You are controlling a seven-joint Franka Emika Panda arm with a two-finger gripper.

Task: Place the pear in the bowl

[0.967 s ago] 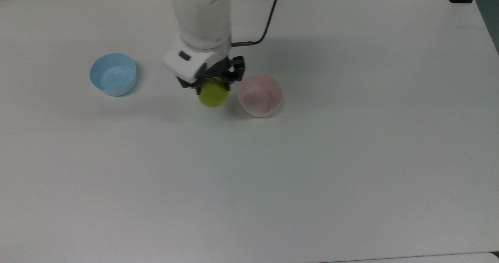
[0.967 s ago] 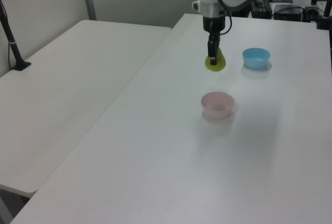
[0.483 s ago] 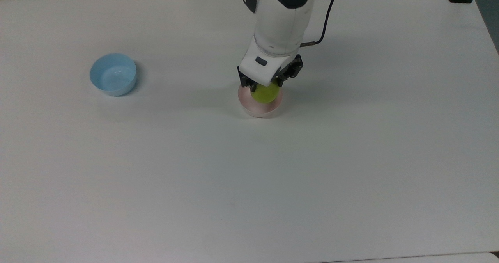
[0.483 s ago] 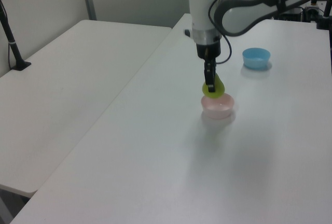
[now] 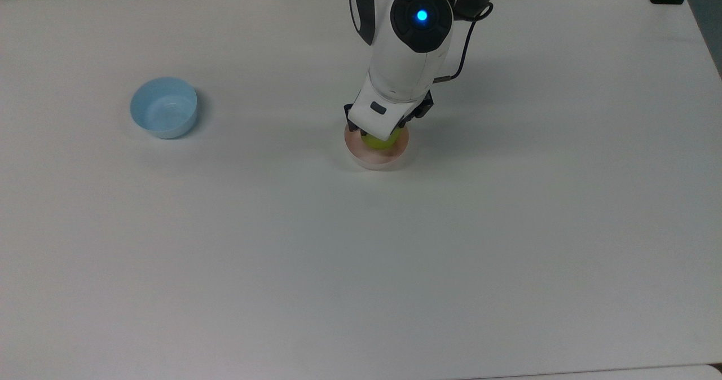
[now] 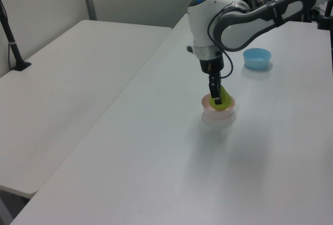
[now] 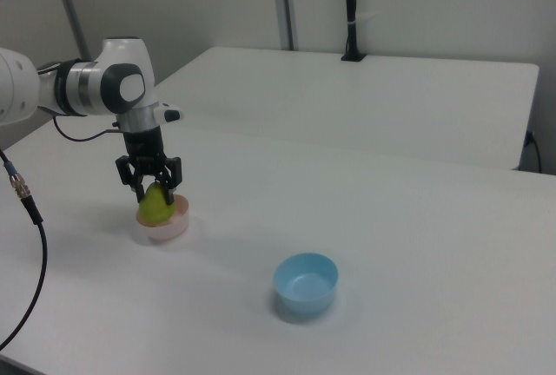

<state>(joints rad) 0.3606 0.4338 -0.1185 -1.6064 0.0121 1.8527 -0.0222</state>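
Pear (end effector gripping) inside bowl.

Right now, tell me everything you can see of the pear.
The pear is small, yellow-green and glossy-looking. It sits low in the pale pink bowl, its top rising above the rim, narrow end upward in the right view. The gripper is closed on its upper part, a dark finger on each side. Its stem is hidden.

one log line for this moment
phase: placing | gripper: shut on pear | pear: lowered into pink bowl | blue bowl: apart
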